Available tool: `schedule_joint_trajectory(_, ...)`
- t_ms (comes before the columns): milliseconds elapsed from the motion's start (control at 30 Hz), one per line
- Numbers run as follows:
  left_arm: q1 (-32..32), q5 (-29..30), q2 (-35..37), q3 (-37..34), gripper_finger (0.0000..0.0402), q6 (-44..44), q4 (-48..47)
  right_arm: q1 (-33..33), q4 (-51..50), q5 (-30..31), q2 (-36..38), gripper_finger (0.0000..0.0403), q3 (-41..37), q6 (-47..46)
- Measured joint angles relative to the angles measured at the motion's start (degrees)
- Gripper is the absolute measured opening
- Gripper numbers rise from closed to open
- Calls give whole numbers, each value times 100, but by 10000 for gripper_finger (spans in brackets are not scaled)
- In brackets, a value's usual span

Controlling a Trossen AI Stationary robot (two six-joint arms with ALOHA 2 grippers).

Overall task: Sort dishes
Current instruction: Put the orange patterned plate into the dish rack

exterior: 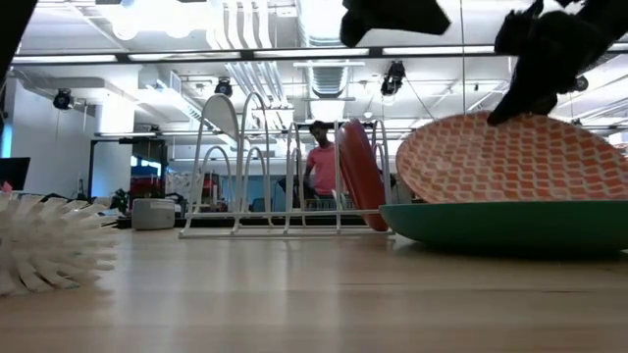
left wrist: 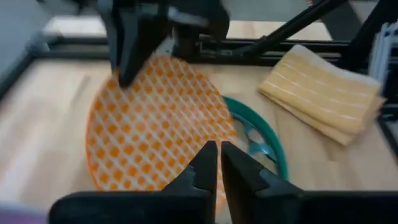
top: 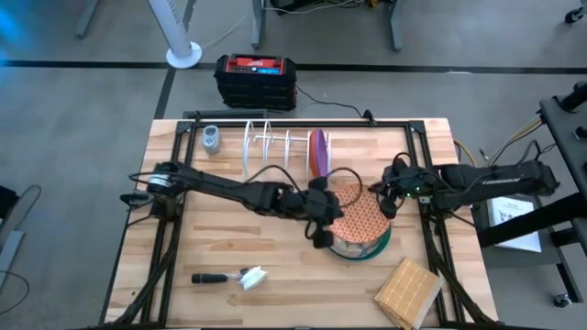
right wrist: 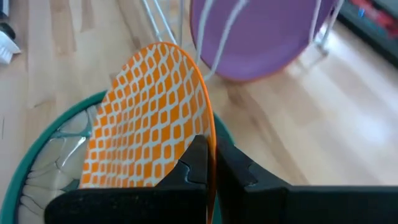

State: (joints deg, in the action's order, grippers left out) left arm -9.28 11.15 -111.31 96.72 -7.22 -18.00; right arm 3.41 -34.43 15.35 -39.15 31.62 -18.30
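The orange patterned plate (top: 358, 217) stands tilted on the larger teal-green plate (top: 367, 249) at the table's middle right. My right gripper (top: 385, 203) is shut on its raised rim. My left gripper (top: 321, 234) hovers shut over the plate's left side; the low view shows this gripper (exterior: 392, 18) well above the plate (exterior: 510, 157), touching nothing. The purple plate (top: 318, 151) stands on edge in the white wire rack (top: 275, 147) at the far side. My right gripper (right wrist: 208, 149) pinches the orange plate's raised rim (right wrist: 208, 124) between its two fingers, one on each face. The fingers come slanting down from the table's right. The plate is tilted, its lower edge (right wrist: 93, 180) resting in the teal-green plate (right wrist: 37, 149).
A folded yellow checked cloth lies at the near right corner, and a white-headed brush (top: 240, 277) lies near the front edge. A small grey object (top: 212, 138) sits far left of the rack. A person (exterior: 319, 162) stands in the room beyond.
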Motion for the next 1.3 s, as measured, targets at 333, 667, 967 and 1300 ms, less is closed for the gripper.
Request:
schedule_joint_trajectory(333, 60, 110, 271, -689, 123, -832, -149, 898, 85, 907, -44, 1, 373, 1196)
schedule_joint_trajectory(667, 37, 924, 208, -730, 240, -690, -53, 1967, 647, 2135, -86, 0, 371, 2352)
schedule_joint_trajectory(967, 37, 883, -98, -730, 246, -700, 242, 2266, 1284, 2232, -129, 0, 369, 2760)
schedule_joint_trajectory(1300, 27, 883, -116, -762, 194, -516, 716, 2263, 1728, 2050, -318, 0, 369, 2902)
